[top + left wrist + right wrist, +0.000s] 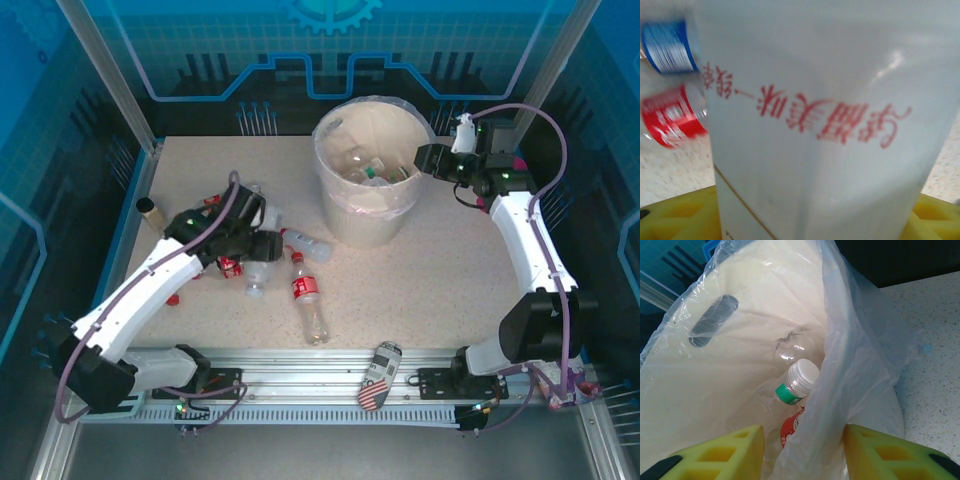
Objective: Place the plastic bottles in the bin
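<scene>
Snagging was your risk: your left hand (265,243) clenched a pale bottle (830,125) lying close among neighbouring bottles (672,115) on the worktop (420,290).

The speckled table (430,290) bears the bin (362,220) at its far side and plastic bottles (308,300) lying left

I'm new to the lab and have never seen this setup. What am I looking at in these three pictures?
Two robot arms are bolted at the near edge of a table. The overhead picture looks down on both; the other two come from wrist cameras, so the yellow blocks are fingers. The left gripper is closed on a clear bottle with red writing. The right gripper hangs open and empty at the rim of the bin, a bag-lined bucket already holding bottles. A red-labelled bottle lies loose mid-table; a stars-and-stripes can rests on the front rail.
</scene>
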Robot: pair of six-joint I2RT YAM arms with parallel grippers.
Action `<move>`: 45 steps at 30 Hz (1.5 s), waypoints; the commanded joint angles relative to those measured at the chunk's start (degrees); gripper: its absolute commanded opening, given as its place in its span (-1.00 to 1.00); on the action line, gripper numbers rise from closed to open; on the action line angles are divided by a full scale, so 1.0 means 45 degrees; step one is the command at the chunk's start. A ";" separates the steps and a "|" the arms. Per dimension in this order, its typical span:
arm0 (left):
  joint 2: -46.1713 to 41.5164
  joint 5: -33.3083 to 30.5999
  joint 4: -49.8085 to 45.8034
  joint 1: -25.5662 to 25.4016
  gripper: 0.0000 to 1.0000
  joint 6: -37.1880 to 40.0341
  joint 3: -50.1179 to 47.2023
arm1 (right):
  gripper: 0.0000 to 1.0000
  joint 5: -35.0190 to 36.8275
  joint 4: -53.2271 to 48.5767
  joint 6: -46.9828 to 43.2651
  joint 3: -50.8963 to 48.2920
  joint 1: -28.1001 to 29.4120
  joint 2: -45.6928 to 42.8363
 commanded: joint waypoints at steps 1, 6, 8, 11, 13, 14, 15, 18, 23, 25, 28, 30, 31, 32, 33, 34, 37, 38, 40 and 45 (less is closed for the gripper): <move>0.0149 -0.0455 0.0242 -0.0060 0.22 0.1422 0.2120 | -0.09 -0.0576 -0.0728 -0.0452 0.0456 0.0500 0.0257; 0.0854 0.1093 0.3815 -0.0058 0.10 0.2150 0.4451 | -0.09 -0.0519 -0.0842 -0.0484 0.0487 0.0656 0.0248; 0.1093 0.2190 0.5946 -0.0087 0.08 0.2426 0.4564 | -0.09 -0.0474 -0.0812 -0.0467 0.0455 0.0688 0.0210; 0.1477 0.3436 0.9935 -0.0077 0.04 0.2438 0.3954 | -0.09 -0.0458 -0.0765 -0.0369 0.0394 0.0785 0.0189; 0.2091 0.3744 1.1817 -0.0077 0.04 0.2338 0.3922 | -0.09 -0.0403 -0.0715 -0.0348 0.0380 0.0898 0.0170; 0.2510 0.3825 1.2514 -0.0090 0.04 0.2330 0.4103 | -0.09 -0.0357 -0.0722 -0.0347 0.0400 0.0928 0.0170; 0.2942 0.3893 1.3127 -0.0095 0.04 0.2332 0.4319 | -0.09 -0.0331 -0.0744 -0.0347 0.0433 0.0969 0.0180; 0.4032 0.4049 1.5160 -0.0101 0.06 0.2149 0.4470 | -0.09 -0.0335 -0.0786 -0.0388 0.0413 0.1029 0.0172; 0.6313 0.3825 1.3776 -0.0096 0.07 0.1921 0.6785 | -0.09 -0.0436 -0.0643 -0.0328 0.0239 0.1043 0.0169; 0.7571 0.3977 1.1540 -0.0129 0.07 0.2160 0.8687 | -0.09 -0.0444 -0.0643 -0.0344 0.0249 0.1067 0.0170; 0.9102 0.4141 0.9133 -0.0278 0.05 0.3045 1.0726 | -0.09 -0.0441 -0.0682 -0.0381 0.0288 0.1055 0.0189; 0.9956 0.3939 0.7926 -0.0343 0.04 0.3388 1.1699 | -0.09 -0.0471 -0.0659 -0.0367 0.0290 0.1066 0.0199; 1.0319 0.3922 0.7416 -0.0367 0.03 0.3452 1.2127 | -0.09 -0.0479 -0.0653 -0.0367 0.0280 0.1060 0.0234; 1.0710 0.3810 0.6858 -0.0380 0.03 0.3506 1.2554 | -0.09 -0.0481 -0.0643 -0.0376 0.0267 0.1054 0.0228; 1.1069 0.3732 0.6319 -0.0375 0.02 0.3565 1.2975 | -0.09 -0.0495 -0.0662 -0.0368 0.0279 0.1049 0.0219; 1.1380 0.3643 0.5808 -0.0392 0.01 0.3642 1.3362 | -0.09 -0.0496 -0.0680 -0.0391 0.0291 0.1053 0.0228; 1.2417 0.3346 0.4488 -0.0408 -0.02 0.3827 1.4660 | -0.09 -0.0459 -0.0722 -0.0425 0.0320 0.1062 0.0209; 1.2811 0.3271 0.4144 -0.0417 -0.04 0.3880 1.5086 | -0.09 -0.0442 -0.0722 -0.0425 0.0322 0.1068 0.0228; 1.3469 0.3048 0.3551 -0.0445 -0.06 0.3971 1.5829 | -0.09 -0.0428 -0.0720 -0.0425 0.0338 0.1075 0.0228; 1.4210 0.2788 0.2780 -0.0506 -0.06 0.4055 1.5997 | -0.09 -0.0379 -0.0684 -0.0366 0.0327 0.1117 0.0293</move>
